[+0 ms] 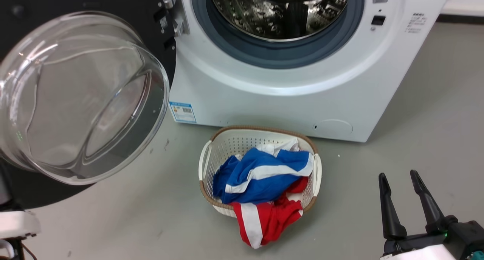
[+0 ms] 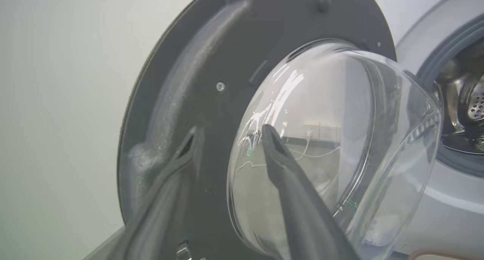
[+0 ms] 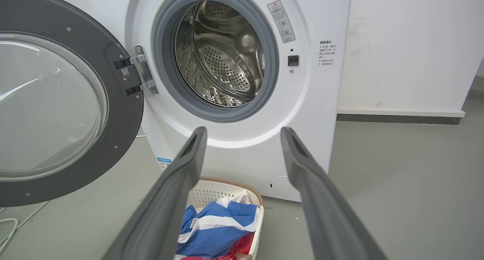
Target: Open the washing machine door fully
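Note:
The washing machine door stands swung open to the left of the white machine, its clear glass bowl bulging toward me. It hangs from a metal hinge, and its dark inner rim faces outward. My left gripper is open right in front of the door's inner side, one finger over the dark rim and the other over the glass bowl. I cannot tell if it touches. My right gripper is open and empty at the lower right, well away from the door, its fingers pointing at the machine.
The steel drum is exposed inside its grey rubber ring. A white laundry basket with blue and red clothes sits on the grey floor before the machine. A cable lies under the door. A white wall is right of the machine.

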Controlling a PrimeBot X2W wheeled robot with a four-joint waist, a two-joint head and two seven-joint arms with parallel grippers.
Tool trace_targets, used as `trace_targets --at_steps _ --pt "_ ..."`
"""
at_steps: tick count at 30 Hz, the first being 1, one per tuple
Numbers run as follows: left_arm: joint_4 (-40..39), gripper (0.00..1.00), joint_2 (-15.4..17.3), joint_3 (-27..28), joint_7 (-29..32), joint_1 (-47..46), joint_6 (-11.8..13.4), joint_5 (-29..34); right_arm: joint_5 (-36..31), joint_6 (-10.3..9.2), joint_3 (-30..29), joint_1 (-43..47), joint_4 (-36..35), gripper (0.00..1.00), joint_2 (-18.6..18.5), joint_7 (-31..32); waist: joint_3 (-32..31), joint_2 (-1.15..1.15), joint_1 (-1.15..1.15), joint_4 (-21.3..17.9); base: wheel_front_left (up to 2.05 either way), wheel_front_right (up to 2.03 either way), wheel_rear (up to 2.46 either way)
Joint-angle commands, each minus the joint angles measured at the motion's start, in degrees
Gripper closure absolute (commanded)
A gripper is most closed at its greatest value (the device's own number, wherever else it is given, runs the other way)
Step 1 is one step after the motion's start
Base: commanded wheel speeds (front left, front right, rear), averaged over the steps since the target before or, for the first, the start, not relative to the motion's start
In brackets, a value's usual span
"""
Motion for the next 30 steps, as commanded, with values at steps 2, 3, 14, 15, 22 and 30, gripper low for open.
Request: trace_targets --at_steps 2,3,14,15,22,30 --pt "-2.91 0.0 -0.88 -0.58 0.13 1.7 -0.03 1.02 0.31 -0.01 -0.1 0.66 0.04 0.0 0.1 -0.11 -1.55 0.0 0.0 -0.32 0.0 0.0 0.0" --pt "-4.49 0.0 -1.31 -1.19 0.13 2.37 -0.15 1.48 0.35 -0.01 -0.07 0.81 0.03 0.0 0.1 -0.11 -1.98 0.0 0.0 -0.45 0.0 0.0 0.0" --pt "-14.66 0.0 -4.77 -10.29 0.14 6.18 -1.98 4.67 -0.24 -0.01 -1.13 2.03 -2.17 0.0 0.1 -0.1 -5.37 0.0 0.0 -2.88 0.0 0.0 0.0" --pt "-14.93 0.0 -5.05 -11.29 0.14 6.28 -2.19 4.79 -0.37 -0.01 -1.24 2.06 -2.5 0.0 0.1 -0.11 -5.46 0.0 0.0 -3.13 0.0 0.0 0.0" --pt "-14.62 0.0 -7.28 -17.24 0.3 6.9 -2.86 5.31 -0.71 -0.01 -1.22 2.51 -3.8 0.0 0.1 -0.11 -5.72 0.0 0.0 -4.73 0.0 0.0 0.0" --pt "-10.29 0.0 -10.29 -22.45 0.13 8.21 -2.44 3.65 -0.66 -0.01 -0.62 3.3 -4.42 0.0 0.1 -0.11 -5.87 0.0 0.0 -6.17 0.0 0.0 0.0"
